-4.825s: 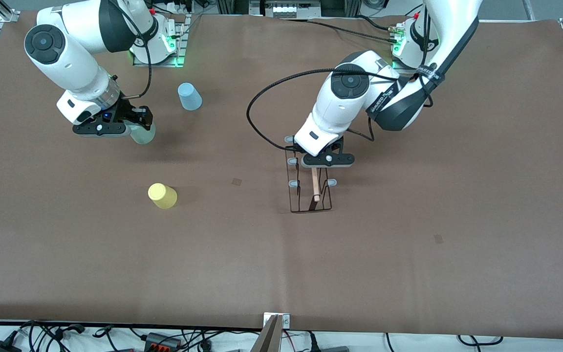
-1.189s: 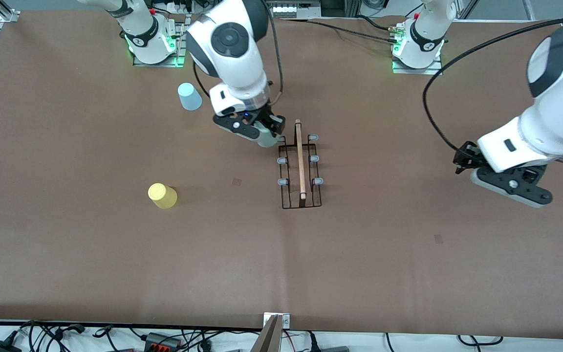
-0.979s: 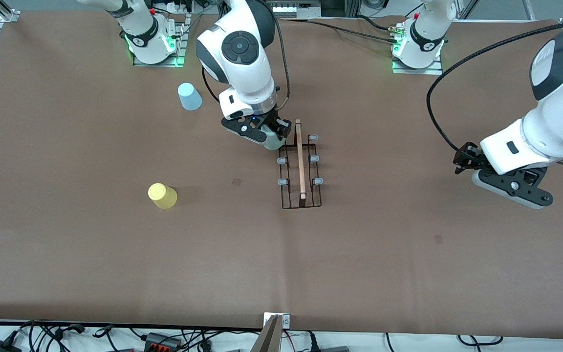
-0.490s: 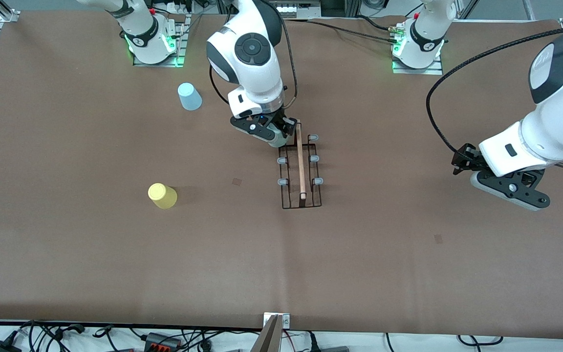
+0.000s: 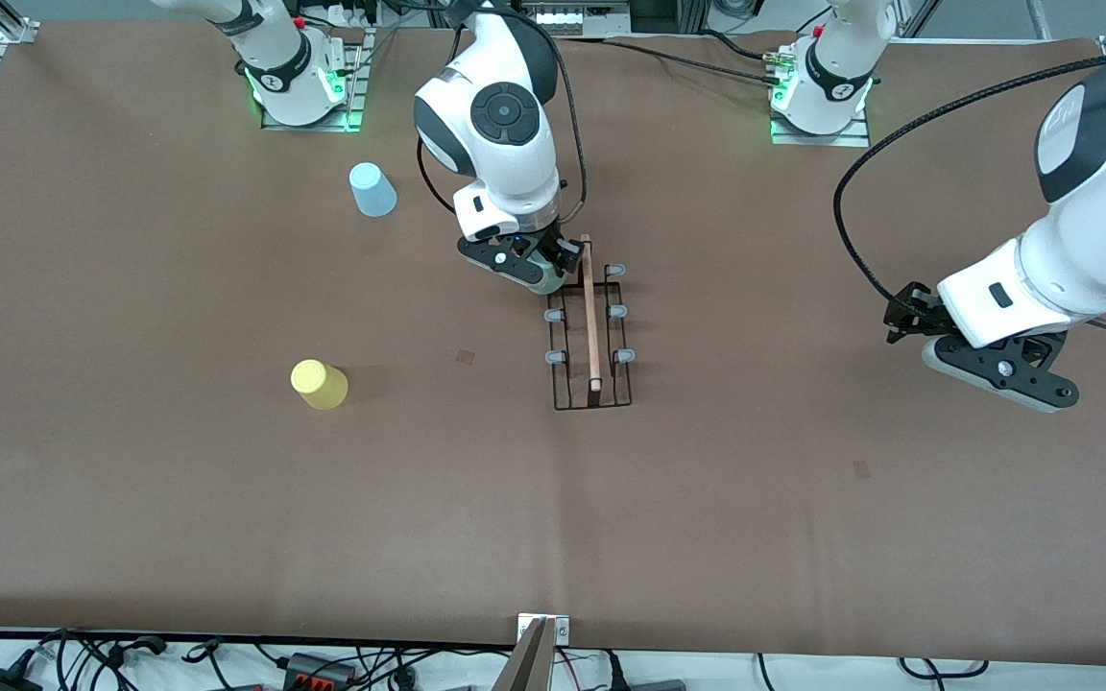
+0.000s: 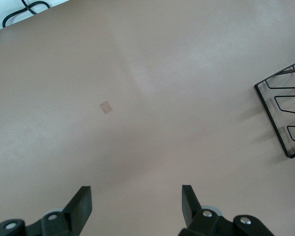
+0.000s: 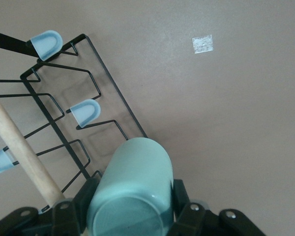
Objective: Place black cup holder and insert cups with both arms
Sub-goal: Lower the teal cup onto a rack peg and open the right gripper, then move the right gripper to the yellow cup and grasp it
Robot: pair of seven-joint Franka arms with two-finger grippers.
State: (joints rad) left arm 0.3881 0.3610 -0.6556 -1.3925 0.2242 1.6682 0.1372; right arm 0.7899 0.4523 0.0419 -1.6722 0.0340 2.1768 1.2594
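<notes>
While the right end effector (image 5: 536, 266) holds the mint cup (image 7: 132, 191) upside down, clamped by its sides, over the rack's (image 5: 591, 331) corner prong farthest from the front camera on the right arm's side, the cup's open mouth should be centred on that prong before lowering straight down, keeping clear of the wooden handle (image 5: 590, 312) just beside it. The left end effector (image 5: 980, 357) waits with fingers wide and empty over the bench (image 5: 803, 499). The yellow cup (image 5: 319, 384) and blue cup (image 5: 372, 189) stand on the bench.
</notes>
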